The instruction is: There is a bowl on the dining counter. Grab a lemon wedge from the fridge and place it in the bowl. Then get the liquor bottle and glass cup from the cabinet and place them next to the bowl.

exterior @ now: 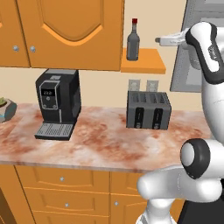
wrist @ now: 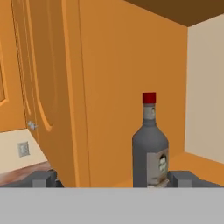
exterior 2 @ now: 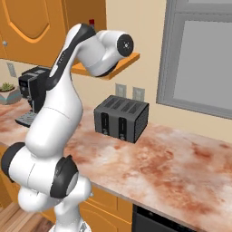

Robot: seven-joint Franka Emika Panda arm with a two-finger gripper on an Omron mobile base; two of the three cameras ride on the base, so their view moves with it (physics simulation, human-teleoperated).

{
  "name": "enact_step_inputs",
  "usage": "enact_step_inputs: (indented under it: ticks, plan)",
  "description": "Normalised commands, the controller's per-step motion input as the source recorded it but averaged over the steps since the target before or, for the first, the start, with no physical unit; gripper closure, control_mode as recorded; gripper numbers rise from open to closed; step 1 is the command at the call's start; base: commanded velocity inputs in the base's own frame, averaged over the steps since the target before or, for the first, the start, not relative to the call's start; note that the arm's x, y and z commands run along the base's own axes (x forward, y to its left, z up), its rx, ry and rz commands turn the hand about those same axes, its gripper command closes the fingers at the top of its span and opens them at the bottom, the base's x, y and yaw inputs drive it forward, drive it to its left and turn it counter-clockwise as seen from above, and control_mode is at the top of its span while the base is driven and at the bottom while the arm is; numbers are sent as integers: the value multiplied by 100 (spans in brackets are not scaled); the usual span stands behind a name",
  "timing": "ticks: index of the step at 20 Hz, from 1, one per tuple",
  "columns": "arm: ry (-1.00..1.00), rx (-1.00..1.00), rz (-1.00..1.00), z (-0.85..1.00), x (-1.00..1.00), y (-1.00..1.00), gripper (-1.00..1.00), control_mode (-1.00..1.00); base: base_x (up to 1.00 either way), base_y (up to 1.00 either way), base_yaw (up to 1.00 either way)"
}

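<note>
**Now the robot goes for the bottle**

Right now the step looks like getting the liquor bottle point(exterior: 133, 40). It stands on a small orange shelf point(exterior: 146, 62) beside the cabinet point(exterior: 65, 30), high above the counter point(exterior: 96, 140). It is not inside the cabinet. No bowl, lemon or glass cup can be seen from where the robot is.

The gripper point(wrist: 114, 178) is up high, level with the shelf, and it faces the bottle. Its two fingers point(wrist: 43, 178) are wide apart and hold nothing. In the hand view the bottle sits between the two tips, closer to the right one, and they are not touching it yet.

The bottle stands straight up. Its long side runs up and down, with the red cap on top and the grey body below. A label is on its lower front.

Next, the hand probably needs to slide forward until the fingers are on both sides of the fat grey part. A small shift to the side may help put the bottle in the middle. Then the fingers can squeeze shut and lift it off the shelf.

The cabinet wall is close on one side, so the hand should go in slowly. A bump could knock the tall bottle over.

Down on the counter sit a coffee machine point(exterior: 57, 103) and a toaster point(exterior: 148, 110), well below the hand.
</note>
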Motion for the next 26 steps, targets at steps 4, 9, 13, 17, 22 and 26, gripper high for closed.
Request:
enact_step_inputs:
  ticks: [4, 9, 13, 17, 22, 26]
  plan:
    - [0, 0, 0, 0, 37, 1, -100, -100, 0, 0, 0]
    - [0, 0, 0, 0, 43, 0, -100, -100, 0, 0, 0]
    - [0, 0, 0, 0, 37, 0, -100, -100, 0, 0, 0]
    - [1, 0, 0, 9, 34, 0, -100, -100, 0, 0, 0]
    - [3, 0, 0, 11, 36, 0, -100, -100, 0, 0, 0]
    - [3, 0, 0, 7, 34, 0, -100, -100, 0, 0, 0]
